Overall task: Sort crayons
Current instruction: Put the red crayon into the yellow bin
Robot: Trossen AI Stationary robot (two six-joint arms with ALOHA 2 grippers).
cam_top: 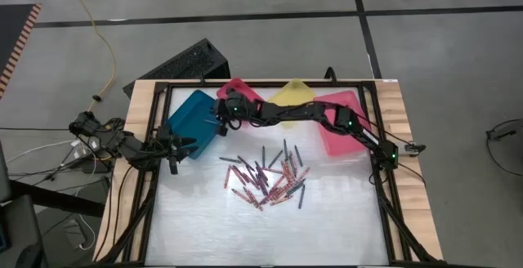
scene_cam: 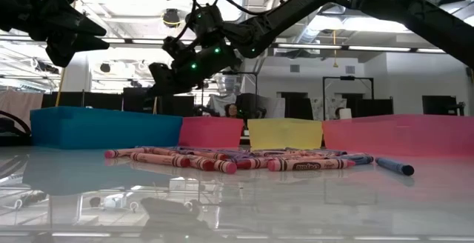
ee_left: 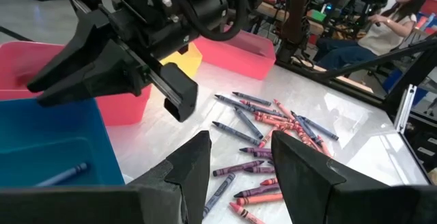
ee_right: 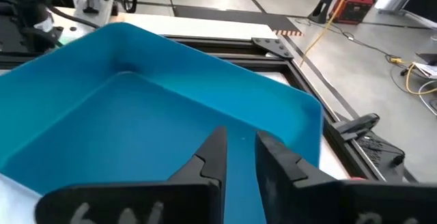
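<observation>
Landmark: teal bin [cam_top: 192,125], at the table's far-left part, w/ the left gripper [cam_top: 173,147] near its front-left corner.

(a) Nearest: we see bare, glossy table top [cam_top: 204,227] in front of everything, inside a black frame [cam_top: 391,219].

(b) Crayon pile [cam_top: 268,178]: loose scatter on the table, front-right of the teal bin and well apart from it. Mostly red/pink sticks w/ some dark blue-grey ones, lying flat, crossing each other. In the low view one blue crayon [scene_cam: 394,167] lies off the pile's edge.

(c) Left gripper: just beside the teal bin's front-left corner, above the table. In the left wrist view its fingers [ee_left: 194,166] stand apart w/ nothing between them. That view also shows one blue crayon [ee_left: 65,175] lying inside the teal bin.

(d) Right gripper [cam_top: 221,114]: arm reaches across the far side of the table, claw over the teal bin's right part. In the right wrist view we see its fingers [ee_right: 213,157] a narrow gap apart, empty, pointing mostly sideways over the bin.

(e) Right of the teal bin, along the far edge: small pink bin [cam_top: 239,88], yellow bin [cam_top: 292,93], then larger pink bin [cam_top: 339,129].

(f) Farthest: a seated person [ee_left: 396,26] beyond the table, in the room.
</observation>
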